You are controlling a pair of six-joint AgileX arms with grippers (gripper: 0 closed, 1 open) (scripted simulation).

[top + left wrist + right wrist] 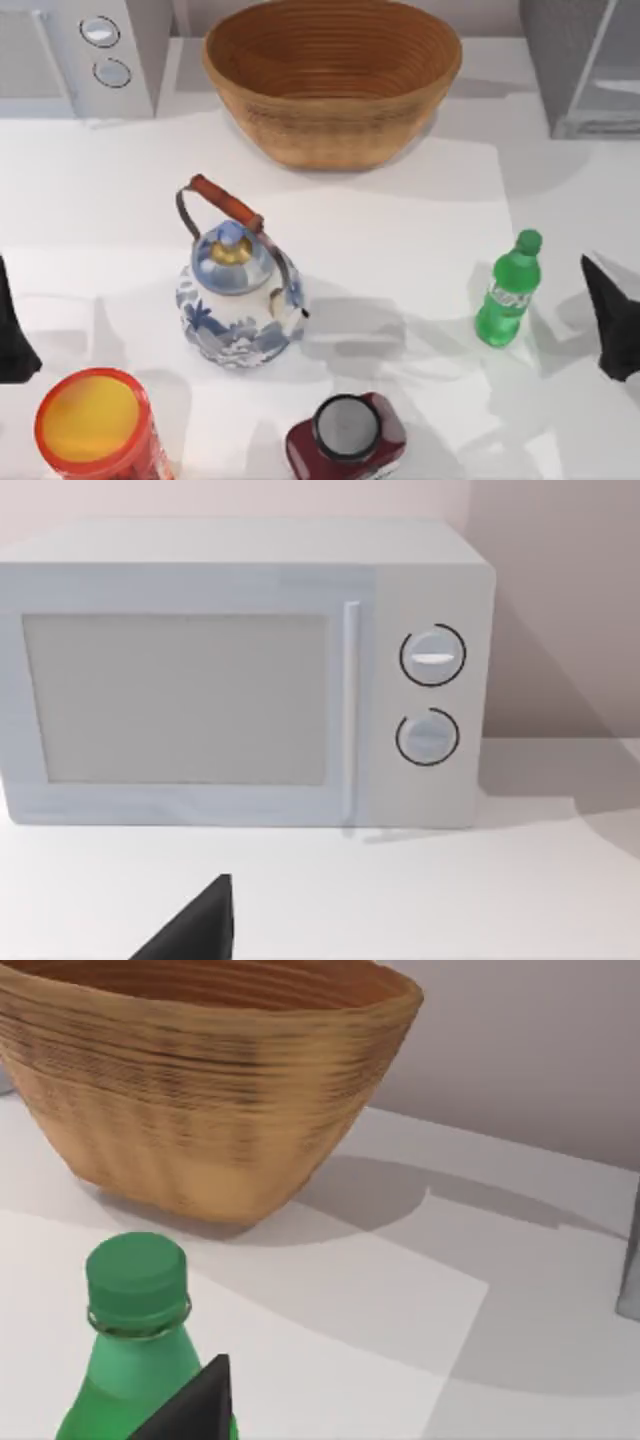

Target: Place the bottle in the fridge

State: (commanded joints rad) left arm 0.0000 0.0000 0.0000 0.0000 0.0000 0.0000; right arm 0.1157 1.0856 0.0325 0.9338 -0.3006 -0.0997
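White table (420, 200) — bottle (508, 292) upright, fridge (585, 60) beyond.

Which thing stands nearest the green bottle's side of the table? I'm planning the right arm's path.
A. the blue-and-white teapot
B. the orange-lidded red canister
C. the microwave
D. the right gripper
D: the right gripper sits at the top view's right edge, just beside the bottle, which stands upright and ungrasped.

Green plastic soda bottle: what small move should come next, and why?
Probably the right gripper should ease toward the green plastic soda bottle, which stands upright and untouched beside it at the table's right, the grey fridge behind it. The left gripper sits parked at the left edge.
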